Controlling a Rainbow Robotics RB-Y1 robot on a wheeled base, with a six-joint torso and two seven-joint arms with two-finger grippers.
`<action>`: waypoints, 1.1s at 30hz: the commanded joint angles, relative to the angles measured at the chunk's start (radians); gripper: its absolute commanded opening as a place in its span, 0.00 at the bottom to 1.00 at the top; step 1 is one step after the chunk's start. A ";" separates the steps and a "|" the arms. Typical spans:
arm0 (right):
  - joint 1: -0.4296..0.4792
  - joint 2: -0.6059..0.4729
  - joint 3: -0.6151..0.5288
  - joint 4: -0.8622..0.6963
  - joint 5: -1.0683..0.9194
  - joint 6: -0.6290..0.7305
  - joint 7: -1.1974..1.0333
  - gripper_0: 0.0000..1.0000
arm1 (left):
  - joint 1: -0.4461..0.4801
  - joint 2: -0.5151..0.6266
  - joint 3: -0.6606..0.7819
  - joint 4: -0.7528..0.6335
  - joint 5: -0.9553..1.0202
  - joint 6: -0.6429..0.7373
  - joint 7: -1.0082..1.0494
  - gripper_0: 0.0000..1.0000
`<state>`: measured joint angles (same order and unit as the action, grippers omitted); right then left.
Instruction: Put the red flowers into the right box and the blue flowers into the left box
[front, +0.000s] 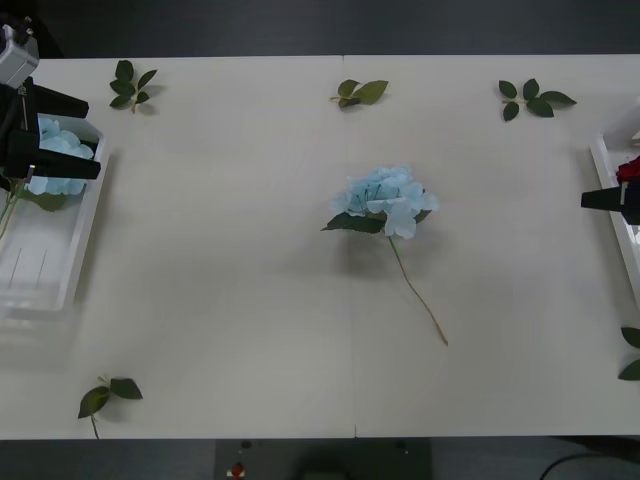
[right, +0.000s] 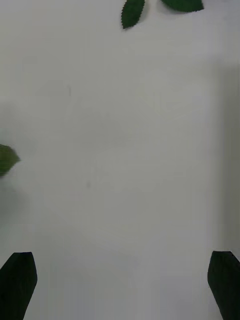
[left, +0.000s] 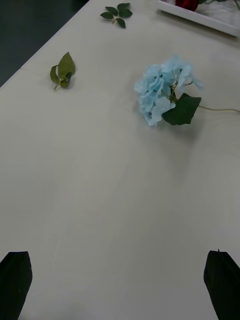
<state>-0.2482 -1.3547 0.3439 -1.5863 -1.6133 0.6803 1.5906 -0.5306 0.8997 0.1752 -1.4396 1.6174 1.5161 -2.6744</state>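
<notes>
In the front view, one of the blue flowers (front: 385, 198) lies near the middle of the table (front: 220, 290), its fluffy head toward the far side and its thin stem (front: 417, 295) trailing toward the robot. The left box (front: 78, 250) sits at the table's left edge with pale-blue blooms (front: 55, 150) already lying in it, and the left gripper (front: 45, 135) hangs over that box. The right box (front: 612, 200) shows partly at the right edge with a red bloom (front: 629, 168) in it, the right gripper (front: 600, 200) just beside its rim. Loose leaf sprigs (front: 358, 93) lie scattered about. The right wrist view shows bare table between its two black fingers (right: 19, 282), spread wide at the corners with nothing held. The left wrist view looks across at the lone hydrangea (left: 162, 89), its fingers (left: 15, 280) likewise spread and empty. The flower looks light and soft, and its petals would likely crush or shed under a pinch, so the stiffer stem just below the head seems the better place to take hold.
</notes>
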 joint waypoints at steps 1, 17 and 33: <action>-0.016 -0.032 -0.023 -0.144 0.130 0.067 -0.162 1.00 | 0.000 0.028 0.000 -0.013 -0.001 -0.008 -0.031 1.00; -0.278 0.244 -0.051 -0.566 0.661 0.820 -0.589 1.00 | 0.000 0.028 0.000 -0.013 -0.001 -0.008 -0.031 1.00; -0.459 0.425 0.403 -0.659 1.049 0.927 -0.770 1.00 | 0.000 0.028 0.000 -0.013 -0.001 -0.008 -0.031 1.00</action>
<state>-0.6941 -0.9812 0.7602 -2.2269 -0.6028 1.6111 0.8709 -0.5306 0.8996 0.1751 -1.4392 1.6174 1.5158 -2.6744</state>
